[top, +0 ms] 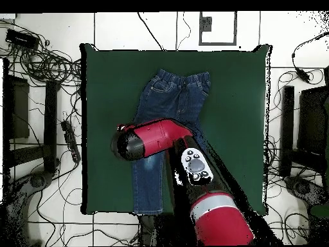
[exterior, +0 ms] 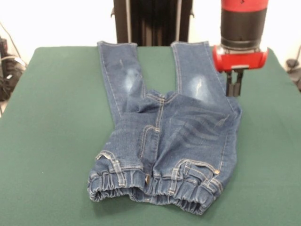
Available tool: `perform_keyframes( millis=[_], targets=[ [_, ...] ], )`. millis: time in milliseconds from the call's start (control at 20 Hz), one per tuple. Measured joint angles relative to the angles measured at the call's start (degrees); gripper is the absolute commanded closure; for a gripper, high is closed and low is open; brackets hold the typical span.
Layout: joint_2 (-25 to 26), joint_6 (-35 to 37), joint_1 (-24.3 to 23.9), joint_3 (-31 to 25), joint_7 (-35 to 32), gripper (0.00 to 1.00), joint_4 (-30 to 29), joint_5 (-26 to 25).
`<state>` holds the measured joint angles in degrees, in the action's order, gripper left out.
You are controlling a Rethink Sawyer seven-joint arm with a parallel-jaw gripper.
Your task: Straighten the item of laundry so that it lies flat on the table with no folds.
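The blue denim jeans point(exterior: 164, 136) lie on the dark green table point(exterior: 51, 122), with the gathered waistband toward the near edge and the two legs toward the pedestal. The seat is creased, and a fold runs across the left thigh. My gripper point(exterior: 234, 93) hangs from the red wrist at the right edge of the jeans by the right leg, fingers close together. I cannot tell whether the tips touch the cloth. In the overhead view the arm covers the middle of the jeans point(top: 178, 95), hiding the gripper; the table point(top: 109, 77) shows around them.
The black pedestal point(exterior: 153, 21) stands behind the table's far edge. Cables point(top: 45, 64) and dark stands point(top: 286, 128) lie on the floor around the table. The legs of the jeans reach the table's far edge in the front view.
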<state>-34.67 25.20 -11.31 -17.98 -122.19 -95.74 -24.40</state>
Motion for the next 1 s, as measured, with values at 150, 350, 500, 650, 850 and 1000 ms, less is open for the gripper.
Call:
perform_keyframes(
  millis=[150,350,500,650,850,1000],
  targets=[
    [-2.5,2.0,-1.7,-0.8,0.0,1.0,-1.0,0.6],
    [-5.1,3.7,-4.2,-1.2,0.0,1.0,-1.8,0.7],
    [-5.5,4.6,-5.9,-1.2,0.0,1.0,-2.0,0.7],
    [-5.6,6.3,-8.5,-1.1,0.0,1.0,-2.4,0.1],
    [-5.6,10.5,-12.5,-1.1,0.1,1.0,-3.1,-1.1],
    [-5.6,15.5,-15.4,-1.1,0.5,1.0,-3.2,-2.6]
  ],
)
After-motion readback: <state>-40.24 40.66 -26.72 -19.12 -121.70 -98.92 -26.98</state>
